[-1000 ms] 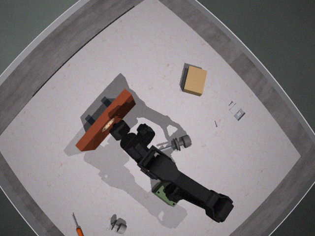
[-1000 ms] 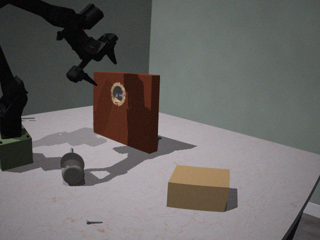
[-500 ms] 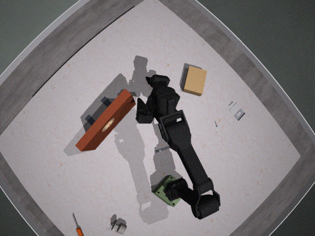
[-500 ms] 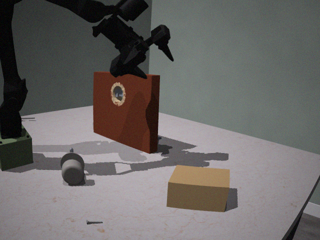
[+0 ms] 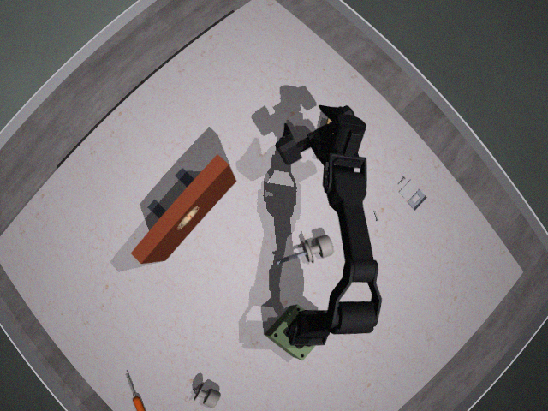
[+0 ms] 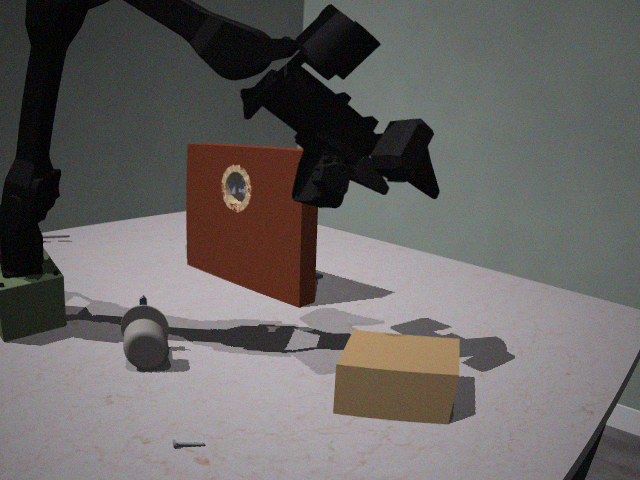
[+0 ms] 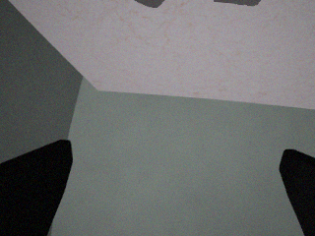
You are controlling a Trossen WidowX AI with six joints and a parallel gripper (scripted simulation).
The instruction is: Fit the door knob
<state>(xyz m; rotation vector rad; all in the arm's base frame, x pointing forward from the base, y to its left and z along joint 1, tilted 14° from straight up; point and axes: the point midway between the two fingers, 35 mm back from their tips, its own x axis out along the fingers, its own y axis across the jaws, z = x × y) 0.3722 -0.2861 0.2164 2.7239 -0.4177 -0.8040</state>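
The red-brown wood panel (image 5: 183, 210) stands upright on the table, with the latch's socket in a round pale hole (image 6: 236, 187) in its face. The grey door knob (image 5: 314, 248) lies on its side on the table, its spindle (image 5: 288, 259) pointing towards the panel; it also shows in the side view (image 6: 144, 335). My gripper (image 6: 369, 180) is open and empty, high in the air past the panel's right edge, far from the knob. In the top view my gripper (image 5: 309, 128) hangs beyond the panel's far end. The wrist view shows only my open fingers, the table's edge and the wall.
A tan box (image 6: 398, 374) sits on the table below my gripper, mostly hidden under the arm in the top view. A second knob (image 5: 207, 393) and an orange screwdriver (image 5: 134, 396) lie near the front edge. A metal plate (image 5: 413, 194) and a screw (image 6: 188, 444) lie to the side. The arm's green base (image 5: 289, 331) stands near the knob.
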